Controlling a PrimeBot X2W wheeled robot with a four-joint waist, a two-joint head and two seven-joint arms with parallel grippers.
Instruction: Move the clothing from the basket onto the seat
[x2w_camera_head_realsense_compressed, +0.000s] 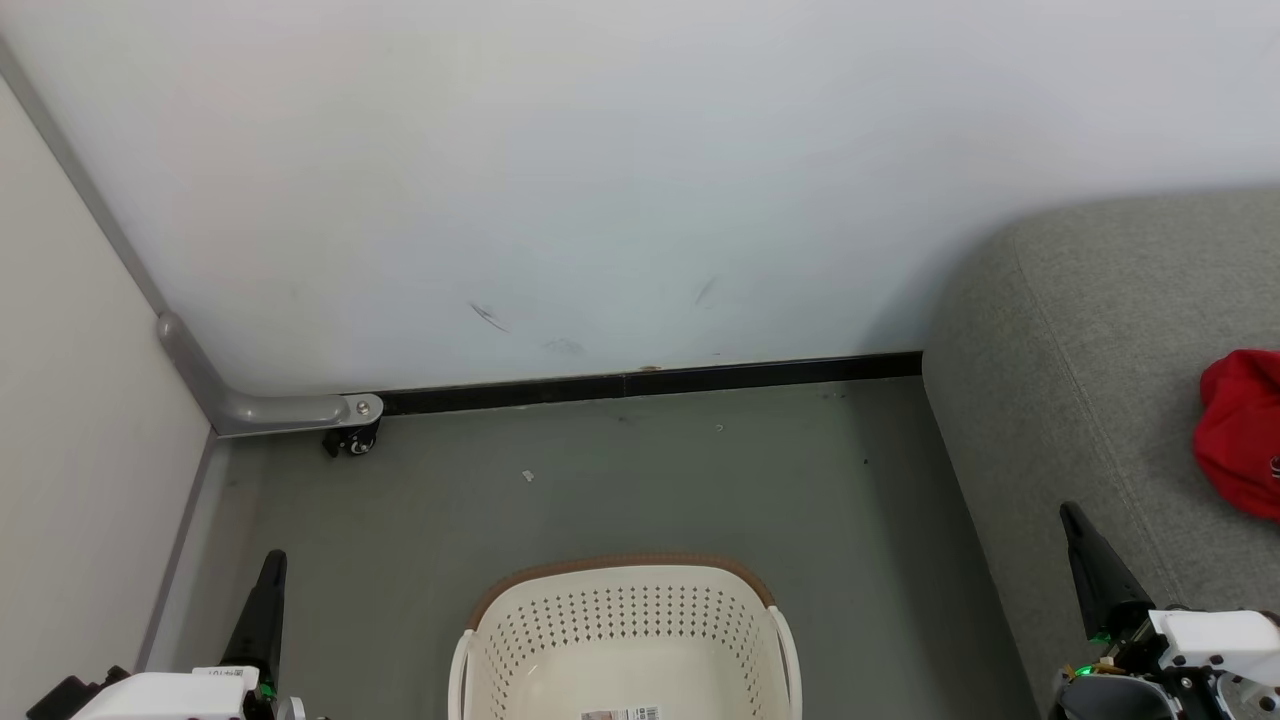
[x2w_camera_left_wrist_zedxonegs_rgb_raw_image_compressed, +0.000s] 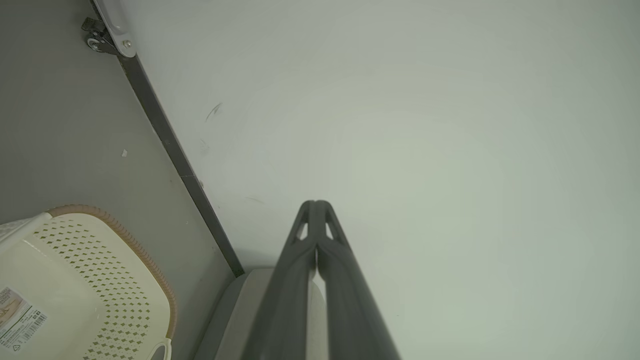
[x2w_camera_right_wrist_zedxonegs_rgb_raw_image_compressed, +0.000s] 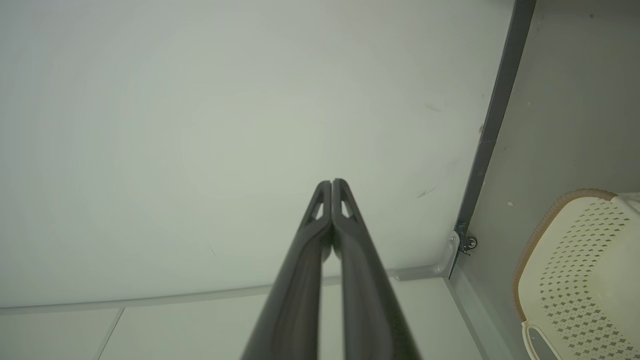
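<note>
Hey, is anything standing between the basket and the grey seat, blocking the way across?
Nothing visible does. Only bare floor lies between the basket and the seat. A red garment already lies on the seat.

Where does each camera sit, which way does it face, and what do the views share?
Head view: on the head, looking forward and down at the floor, the basket and the seat with red clothing; left gripper lower left, right gripper lower right.
Left wrist view: on the left wrist, facing the wall along its shut fingers; basket lower left.
Right wrist view: on the right wrist, facing the wall along its shut fingers; basket lower right.
Shared: all three show the basket, wall and black baseboard.
</note>
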